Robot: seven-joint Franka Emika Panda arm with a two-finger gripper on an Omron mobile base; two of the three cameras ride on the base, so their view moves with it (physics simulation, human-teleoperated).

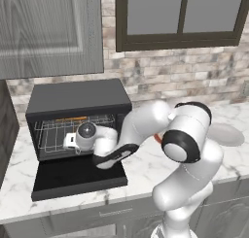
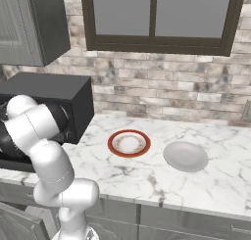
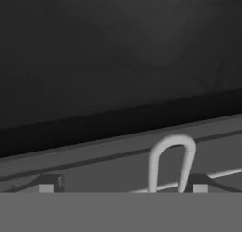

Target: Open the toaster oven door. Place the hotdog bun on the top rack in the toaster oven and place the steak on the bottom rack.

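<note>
Inside the toaster oven [image 1: 78,96], which stands at the left end of the surface [image 2: 147,180], the pincer [image 3: 124,186] is released: its two tips stand wide apart with nothing between them, and they face down toward the oven's front edge and the open door, past the front wire loop of a rack. The toaster oven door [image 1: 78,178] lies folded down flat toward the surface's front edge, directly under the forearm. The hotdog bun [image 1: 71,119] rests on the top rack [image 1: 102,120], above the hand and a little to its left, with its long axis running along the oven's width. The hand sits at about the height of the bottom rack [image 1: 51,144]. Where the steak lies I cannot tell; the hand may be covering it. The way out looks to be straight back over the door, keeping low so the wrist stays under the top rack and the bun. Near the middle of the surface, a red-rimmed plate [image 2: 129,134] and a grey plate [image 2: 169,151] stand well apart from the oven.
</note>
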